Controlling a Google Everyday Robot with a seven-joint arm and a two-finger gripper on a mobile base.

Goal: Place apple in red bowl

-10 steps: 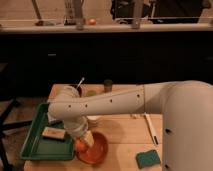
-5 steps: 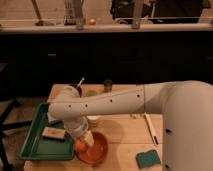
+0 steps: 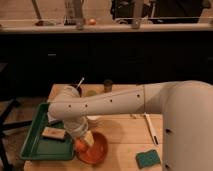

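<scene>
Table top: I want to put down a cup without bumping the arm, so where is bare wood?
Bare wood lies between the red bowl and the white pen, bordered in front by the green sponge. The left is crowded: the green tray holds a sponge block, and the gripper hangs over the bowl's left rim with the apple.

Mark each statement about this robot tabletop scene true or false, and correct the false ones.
1. The gripper is over the red bowl. True.
2. The apple lies on the green tray. False: it is at the bowl's left edge, by the gripper.
3. A teal sponge lies right of the bowl. True.
4. The green tray is right of the bowl. False: it is left.
</scene>
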